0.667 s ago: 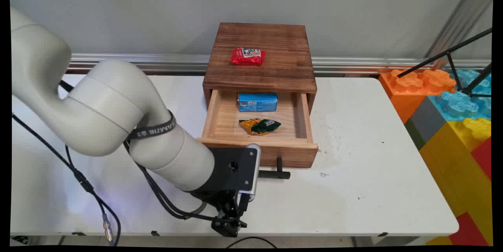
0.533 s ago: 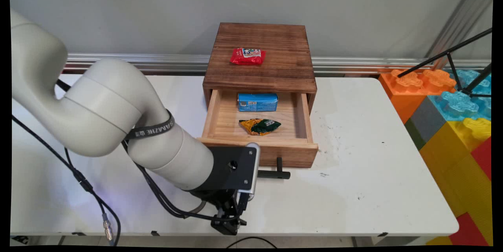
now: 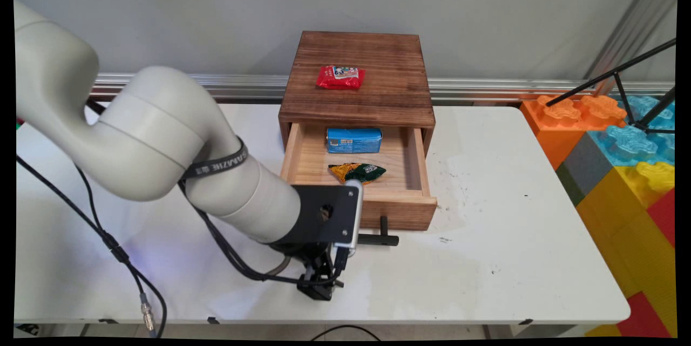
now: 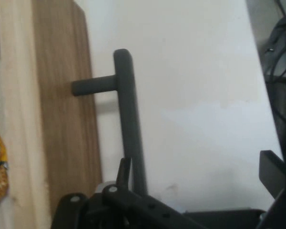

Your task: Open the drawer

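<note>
Hand view gives us the relation that matters most: the black T-shaped handle (image 4: 128,119) runs as a long bar from the upper middle of the frame down to the bottom, where it passes behind the linkage. Its short stem goes left into the dark front of the open drawer (image 3: 402,211). The gripper (image 4: 195,167) stands wide open. We see one finger just left of the bar's lower end and the other far off at the right edge, so the bar lies nearer the left finger. Whether that finger touches it, we cannot tell.

In the main view the bar's long axis runs left to right, with its left end hidden behind the wrist, and the gripper hangs below it in the frame, low over the white table (image 3: 486,200). Inside the drawer lie a blue carton (image 3: 354,140) and a green-and-orange packet (image 3: 357,173). A red packet (image 3: 340,77) rests on top of the wooden cabinet (image 3: 378,103).
</note>
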Controlling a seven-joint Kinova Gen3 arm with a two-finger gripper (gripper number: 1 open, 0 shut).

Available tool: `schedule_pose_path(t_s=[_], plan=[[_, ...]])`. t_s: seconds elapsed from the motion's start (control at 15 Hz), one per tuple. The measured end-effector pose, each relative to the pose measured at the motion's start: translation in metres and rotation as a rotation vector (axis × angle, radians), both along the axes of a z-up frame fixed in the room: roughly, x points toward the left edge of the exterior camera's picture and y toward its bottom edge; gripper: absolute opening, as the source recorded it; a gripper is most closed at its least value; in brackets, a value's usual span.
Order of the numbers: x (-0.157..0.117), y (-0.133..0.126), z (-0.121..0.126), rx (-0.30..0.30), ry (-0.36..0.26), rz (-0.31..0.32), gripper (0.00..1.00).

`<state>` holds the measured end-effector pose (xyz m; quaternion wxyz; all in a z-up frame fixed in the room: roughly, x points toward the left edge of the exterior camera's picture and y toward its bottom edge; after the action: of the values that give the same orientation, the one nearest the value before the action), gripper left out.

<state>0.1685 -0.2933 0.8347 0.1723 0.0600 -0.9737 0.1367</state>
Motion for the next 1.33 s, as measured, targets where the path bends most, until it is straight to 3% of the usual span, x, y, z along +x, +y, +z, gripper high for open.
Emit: schedule_pose_path(t_s=[0.2, 0.8, 1.33], plan=[[0.0, -0.013, -0.003, -0.007, -0.007, 0.009, 1.0], [-0.005, -0.038, -0.032, 0.048, -0.004, 0.033, 1.0], [-0.01, -0.04, -0.053, 0.117, 0.01, 0.047, 1.0]])
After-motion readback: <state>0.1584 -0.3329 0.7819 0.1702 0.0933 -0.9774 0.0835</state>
